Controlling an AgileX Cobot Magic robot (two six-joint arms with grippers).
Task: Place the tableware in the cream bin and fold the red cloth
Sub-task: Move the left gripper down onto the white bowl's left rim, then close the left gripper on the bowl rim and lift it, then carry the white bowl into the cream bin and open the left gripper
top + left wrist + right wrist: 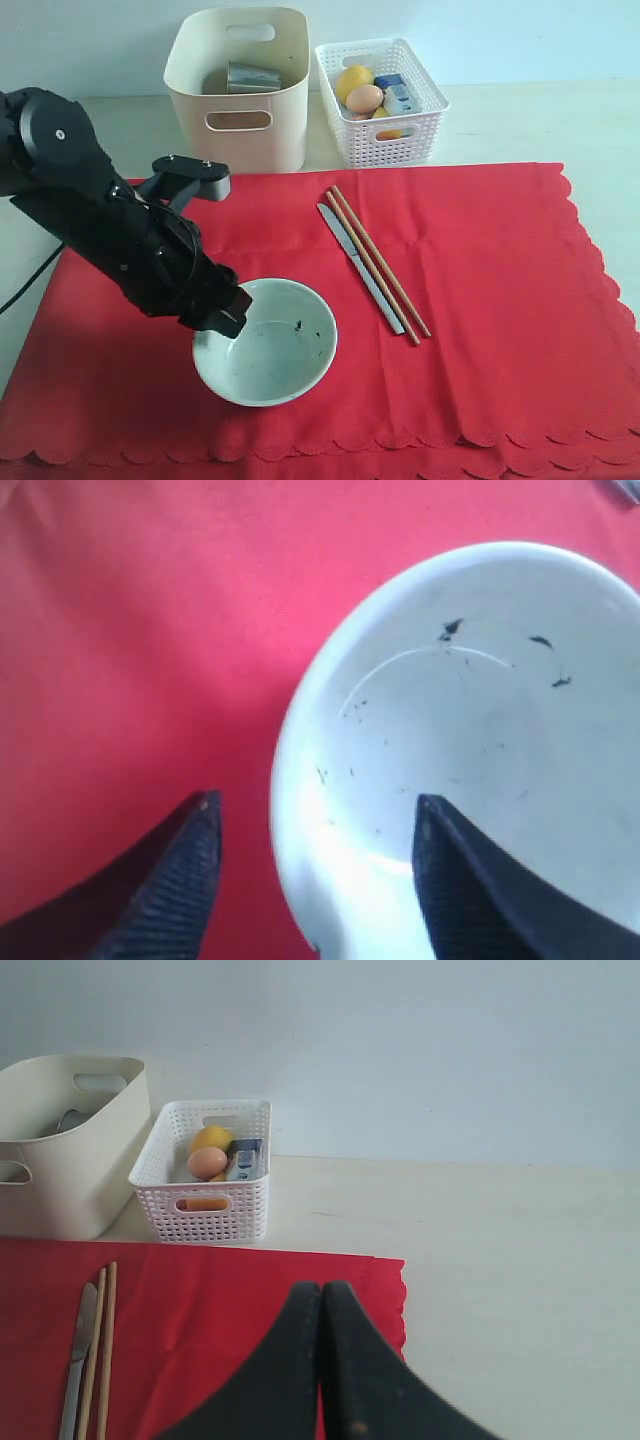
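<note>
Left wrist view, item: pale greenish-white bowl [470,730], upright on the red cloth [130,630], left hand [315,880] spread wide astride its rim, not yet closed; judged rigid, glaze-slippery, breakable, moderately heavy, best pinched across the rim wall.

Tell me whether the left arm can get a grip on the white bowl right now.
Probably yes. The left gripper is open and straddles the rim of the bowl, one finger over the inside, the other over the red cloth outside. Nothing but the rim lies between them.
</note>
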